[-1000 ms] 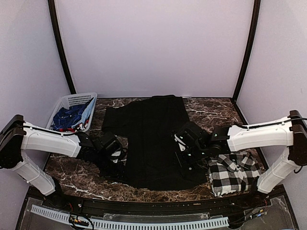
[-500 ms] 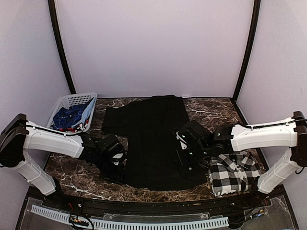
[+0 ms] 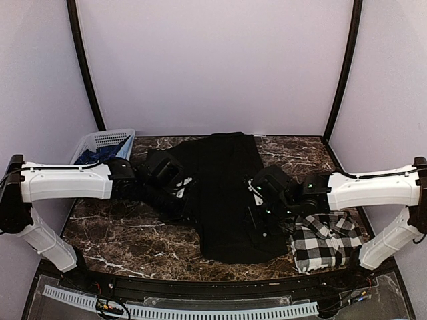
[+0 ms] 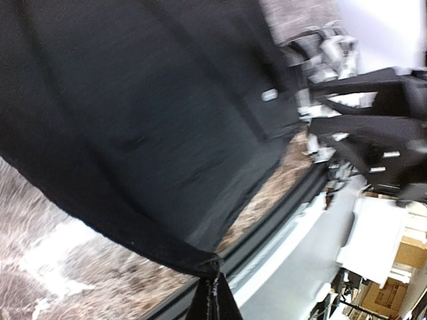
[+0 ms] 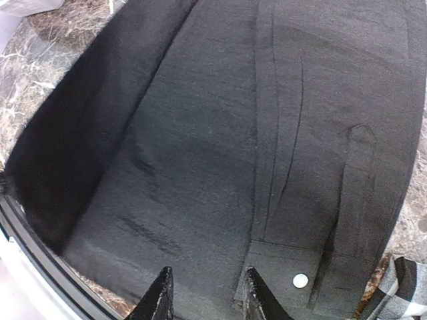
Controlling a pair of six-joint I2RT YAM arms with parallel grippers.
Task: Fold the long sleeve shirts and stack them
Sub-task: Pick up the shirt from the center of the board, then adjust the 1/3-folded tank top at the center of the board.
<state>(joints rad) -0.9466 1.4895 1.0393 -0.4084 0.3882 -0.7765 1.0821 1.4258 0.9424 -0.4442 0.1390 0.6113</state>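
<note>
Black shirt (image 3: 223, 193), side fold: left end effector (image 4: 212, 297) clamped on its edge, right end effector (image 5: 203, 297) apart; next, carry edge rightward.

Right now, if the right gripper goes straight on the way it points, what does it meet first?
The black shirt: the right gripper points down at its cloth, jaws apart. Whether the tips touch it is unclear.
</note>
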